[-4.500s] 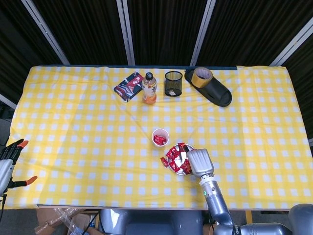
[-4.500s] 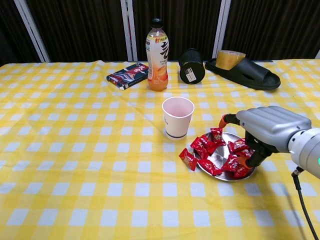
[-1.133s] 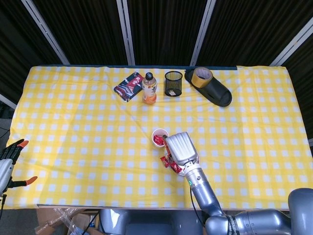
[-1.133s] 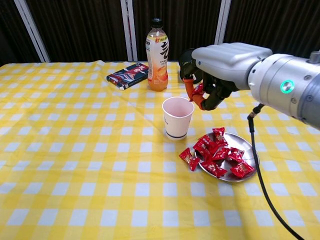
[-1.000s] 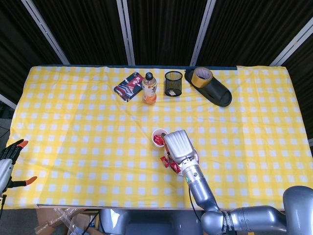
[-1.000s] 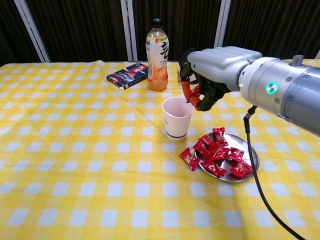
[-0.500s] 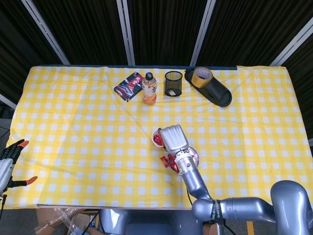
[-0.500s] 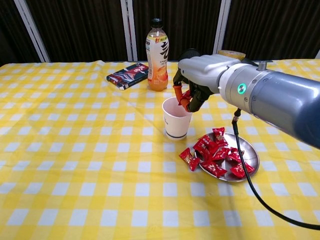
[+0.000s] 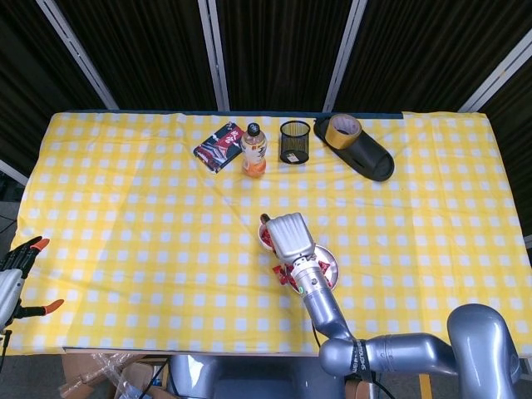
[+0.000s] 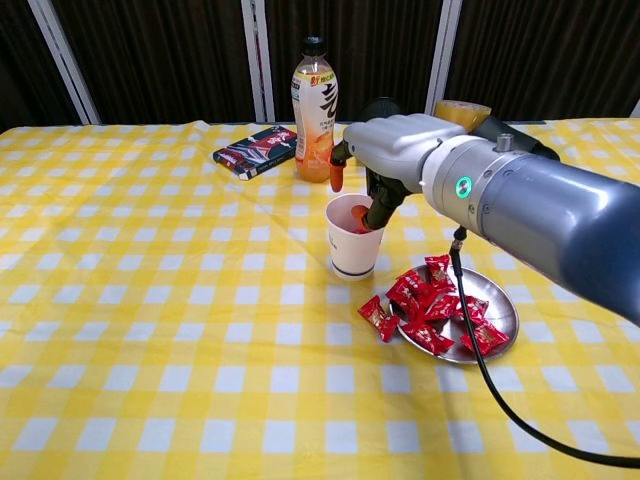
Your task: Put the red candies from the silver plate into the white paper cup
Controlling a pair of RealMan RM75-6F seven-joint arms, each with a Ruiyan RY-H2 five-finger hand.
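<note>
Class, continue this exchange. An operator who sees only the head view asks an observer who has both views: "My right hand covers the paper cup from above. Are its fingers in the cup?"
Observer: No. In the chest view the right hand has its thumb dipping into the mouth of the white paper cup.
Operator: And the fingers?
Observer: The fingers sit outside the rim, apart from the thumb, pinching nothing.
Operator: Is the cup upright?
Observer: Yes, it stands upright on the cloth beside the silver plate, which holds red candies.
</note>
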